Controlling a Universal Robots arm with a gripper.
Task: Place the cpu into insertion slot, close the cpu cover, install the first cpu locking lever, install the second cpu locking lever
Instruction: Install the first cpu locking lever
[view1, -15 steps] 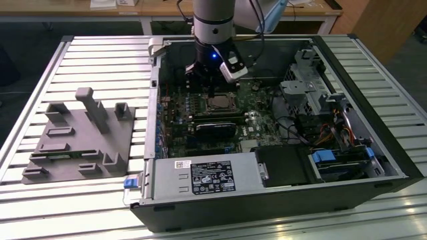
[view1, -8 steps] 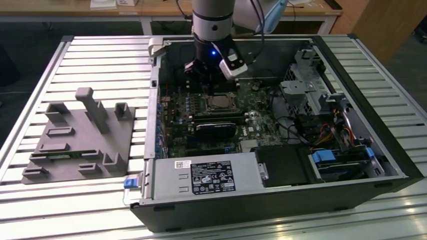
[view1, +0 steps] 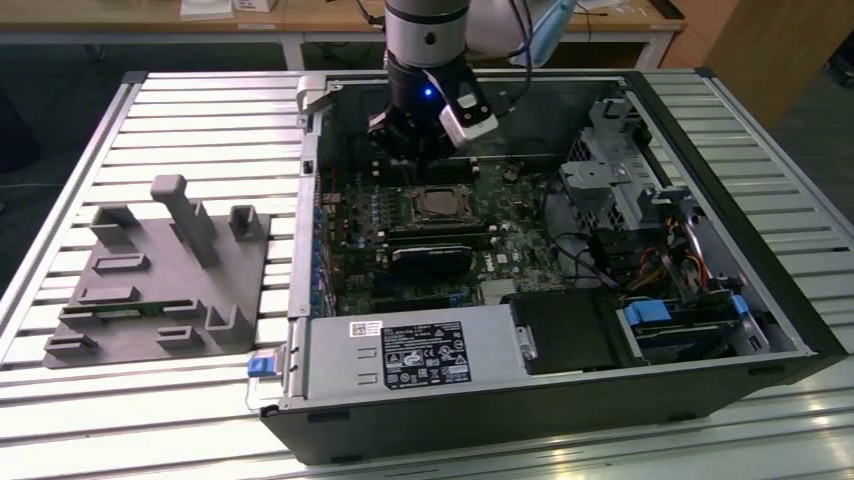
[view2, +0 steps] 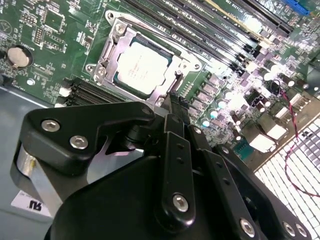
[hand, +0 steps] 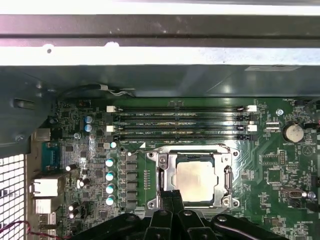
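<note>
1. A robot arm reaches down into an open computer case (view1: 534, 425) lying on a slatted table (view1: 200, 130). Its gripper (view1: 416, 165) hangs over the green board (view1: 521, 240), close to the case's far wall in the exterior view
2. The cpu (hand: 195, 177) sits in the insertion slot (hand: 154, 157) near the middle of the board. Its dull silver top shows through the window of the cpu cover (hand: 169, 175), which lies flat over it
3. The two black fingers (hand: 168, 200) are pressed together with nothing seen between them. Their tips are at the cover's edge, on the side toward the capacitors
4. Four long memory slots run just beside the insertion slot. A row of blue-topped capacitors (hand: 109, 175) lines another side, and a coin cell (hand: 294, 132) sits nearer the board's edge
5. The gripper's own black linkage (view2: 150, 190) blocks much of the second wrist view, hiding one corner of the cover and the board behind it
6. A power supply (view1: 400, 355) lies along the case's near wall, with a drive cage (view1: 601, 180) and a tangle of cables (view1: 654, 270) toward the exterior view's right
7. A grey fixture (view1: 160, 290) with upright posts stands on the table outside the case, at the exterior view's left, well apart from the gripper
</note>
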